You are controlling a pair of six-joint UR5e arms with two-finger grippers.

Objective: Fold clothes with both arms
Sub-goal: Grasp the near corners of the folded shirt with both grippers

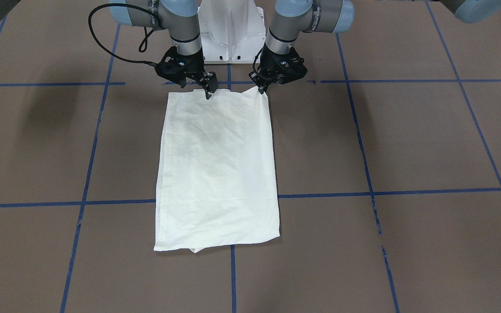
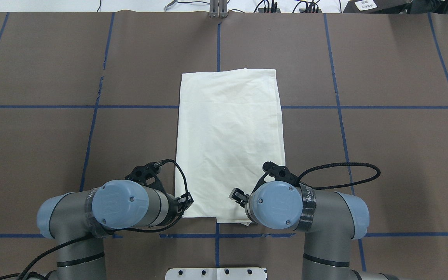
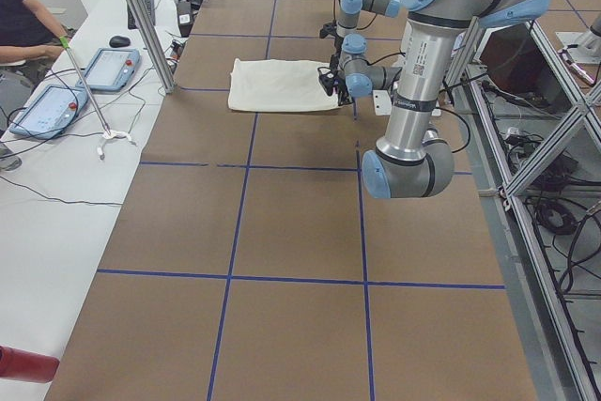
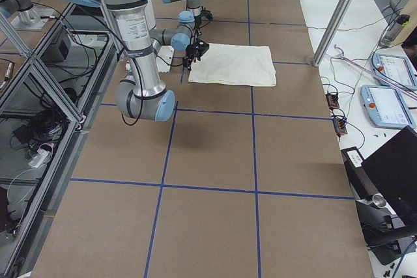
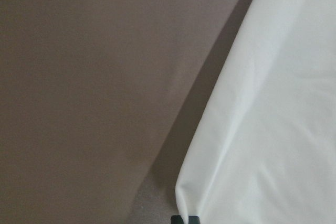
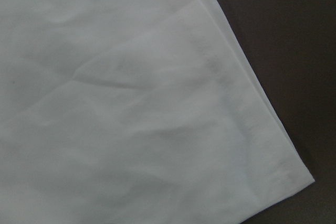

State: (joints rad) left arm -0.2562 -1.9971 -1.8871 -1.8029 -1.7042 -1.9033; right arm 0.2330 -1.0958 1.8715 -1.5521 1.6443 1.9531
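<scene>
The T-shirt (image 1: 218, 169) should handle as light and limp; grip both robot-side corners together. The left gripper (image 1: 261, 90) has its fingers pinching one corner. The fingers of the right gripper (image 1: 209, 92) are open.

- Overhead: above and behind the white base (image 2: 216, 273), looking down; front-facing: opposite, steep.
- Side cameras: far, along the table (image 3: 282, 232) from each end.
- Wrist cameras: close over the folded white T-shirt (image 5: 273, 103), shared by all.

Robotics lab, tape-gridded table (image 1: 407, 139), aluminium framing (image 3: 143, 21), teach pendants (image 3: 111, 69)
</scene>
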